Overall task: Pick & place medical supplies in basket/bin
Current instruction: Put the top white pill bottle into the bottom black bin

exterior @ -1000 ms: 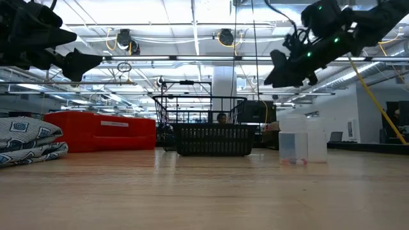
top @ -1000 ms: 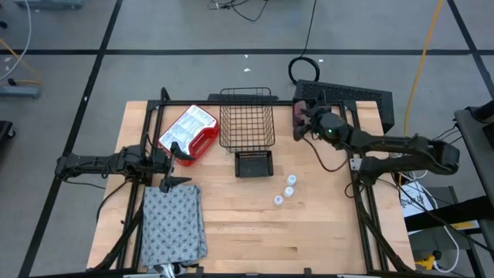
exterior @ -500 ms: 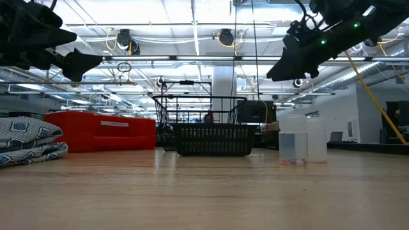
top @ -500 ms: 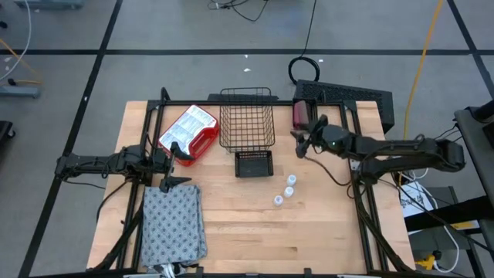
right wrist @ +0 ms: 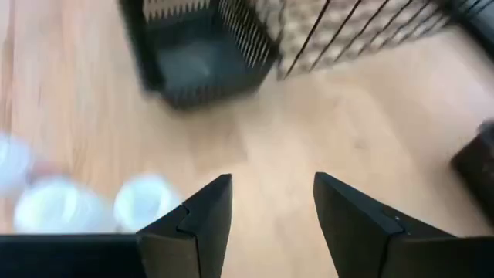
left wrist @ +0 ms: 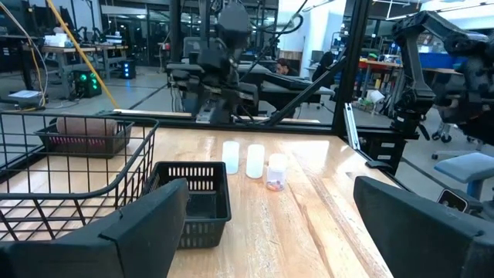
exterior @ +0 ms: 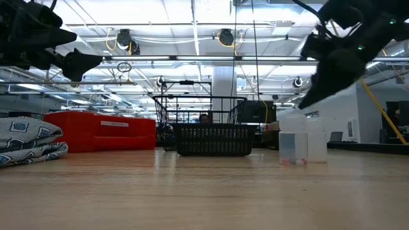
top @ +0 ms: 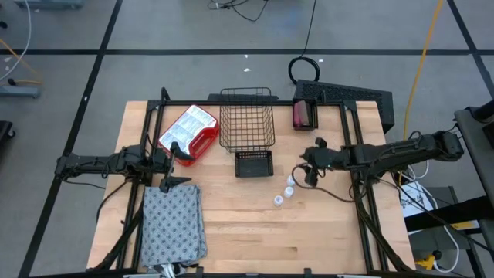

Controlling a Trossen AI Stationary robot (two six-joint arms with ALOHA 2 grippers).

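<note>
Three white vials stand upright in a row on the table, right of centre; they also show in the right wrist view and the left wrist view. My right gripper is open and hovers just to their right, above the table, touching nothing. The black wire-mesh basket stands at the far middle. A pink block lies in a small dark bin at the far right. The grey dotted cloth lies folded at the near left. My left gripper waits open above the cloth's far edge.
A small black slotted bin stands just in front of the wire basket. A red box with white packets sits left of the basket. Bare wood lies across the near middle and right of the table.
My right gripper has swung from beside the pink block's bin at the far right toward the table's near edge, ending close beside the three vials. The vials, basket and cloth have stayed where they were.
</note>
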